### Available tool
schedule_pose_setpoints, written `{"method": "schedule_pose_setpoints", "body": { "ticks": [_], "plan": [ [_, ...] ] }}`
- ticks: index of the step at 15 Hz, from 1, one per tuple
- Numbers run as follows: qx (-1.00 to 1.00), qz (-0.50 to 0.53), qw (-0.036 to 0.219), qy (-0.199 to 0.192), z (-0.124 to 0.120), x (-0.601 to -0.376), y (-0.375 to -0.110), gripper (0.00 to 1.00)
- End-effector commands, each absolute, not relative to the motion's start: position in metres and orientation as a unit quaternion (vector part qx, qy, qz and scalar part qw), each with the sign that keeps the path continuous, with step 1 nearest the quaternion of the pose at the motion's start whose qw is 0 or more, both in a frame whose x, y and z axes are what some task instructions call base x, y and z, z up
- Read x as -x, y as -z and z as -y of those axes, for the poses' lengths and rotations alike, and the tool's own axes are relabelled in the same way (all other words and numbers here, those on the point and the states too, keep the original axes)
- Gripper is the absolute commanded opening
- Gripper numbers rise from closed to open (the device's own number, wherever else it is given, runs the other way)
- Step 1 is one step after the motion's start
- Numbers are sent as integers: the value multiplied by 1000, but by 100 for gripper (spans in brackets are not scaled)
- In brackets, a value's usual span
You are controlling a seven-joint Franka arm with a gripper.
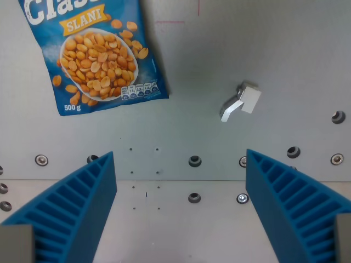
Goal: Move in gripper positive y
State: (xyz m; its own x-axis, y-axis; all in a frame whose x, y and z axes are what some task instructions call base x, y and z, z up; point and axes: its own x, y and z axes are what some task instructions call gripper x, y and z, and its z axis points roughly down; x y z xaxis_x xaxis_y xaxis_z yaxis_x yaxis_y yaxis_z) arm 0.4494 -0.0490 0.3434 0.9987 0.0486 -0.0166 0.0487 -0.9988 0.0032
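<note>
while its two blue ribbed fingers [77, 211] stand wide apart with nothing between them, the gripper [181, 211] hangs over a grey metal table [230, 49] dotted with bolt holes. a blue bag of salted peanuts [90, 52] lies flat toward the table's far left corner as the wrist view shows it, its top running out of frame. a small white and silver bracket [241, 101] sits on the bare plate right of centre, well apart from the bag. the task names no object, only a sideways shift of the gripper along its own positive y axis; which way that axis points in this view cannot be told. judged from here, the move is best made as a straight, level slide, height and wrist angle unchanged, the fingers left spread. both items lie beyond the fingertips rather than between them, so a pure lateral move should meet neither one, provided it does not dip.
</note>
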Motion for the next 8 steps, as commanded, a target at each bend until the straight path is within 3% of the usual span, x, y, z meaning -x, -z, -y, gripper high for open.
{"method": "schedule_pose_setpoints", "body": {
  "ticks": [1,8],
  "plan": [
    [-1000,-24,2,5,54,-449,-346,100],
    [-1000,-24,2,5,89,-451,-346,100]
  ]
}}
